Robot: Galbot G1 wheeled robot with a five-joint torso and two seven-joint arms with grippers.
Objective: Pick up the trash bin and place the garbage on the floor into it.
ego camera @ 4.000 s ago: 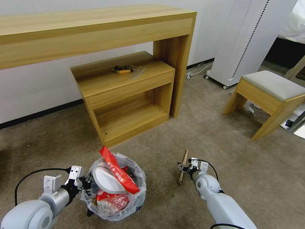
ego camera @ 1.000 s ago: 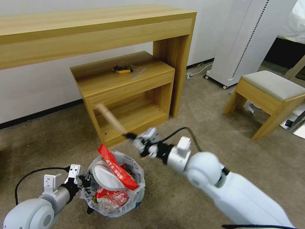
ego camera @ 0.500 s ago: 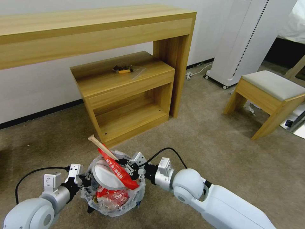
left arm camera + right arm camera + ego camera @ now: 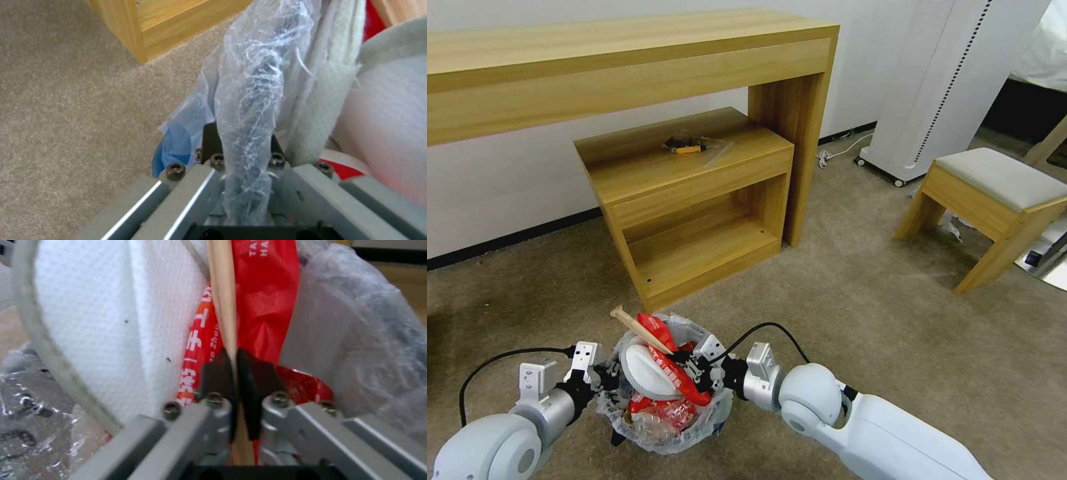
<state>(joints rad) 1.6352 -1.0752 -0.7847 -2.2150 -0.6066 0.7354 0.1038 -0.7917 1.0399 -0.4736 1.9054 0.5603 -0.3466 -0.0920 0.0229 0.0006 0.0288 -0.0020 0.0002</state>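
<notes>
The trash bin (image 4: 680, 427), black with a blue band and a crinkly bag liner, stands on the floor (image 4: 894, 320) at the bottom left. It is heaped with garbage: a white slipper (image 4: 644, 373) and a red wrapper (image 4: 672, 365) stick up. My left gripper (image 4: 604, 381) is shut on the bin's bag-covered rim (image 4: 249, 110); the left wrist view shows this gripper (image 4: 242, 146) clamping it. My right gripper (image 4: 688, 363) is over the bin's mouth, shut on the wooden stick (image 4: 637, 327). In the right wrist view the stick (image 4: 222, 306) runs between slipper (image 4: 89, 323) and wrapper (image 4: 265, 300).
A low wooden shelf unit (image 4: 694, 193) stands just behind the bin under a long desk (image 4: 627, 60), with a small black-and-yellow tool (image 4: 686, 145) on top. A padded stool (image 4: 1000, 193) and a white appliance (image 4: 940, 87) are at the right. Open carpet lies between.
My right gripper has carried the wooden stick from the floor at the right, up and leftward, and down onto the bin's heap. The left gripper and bin have stayed put.
</notes>
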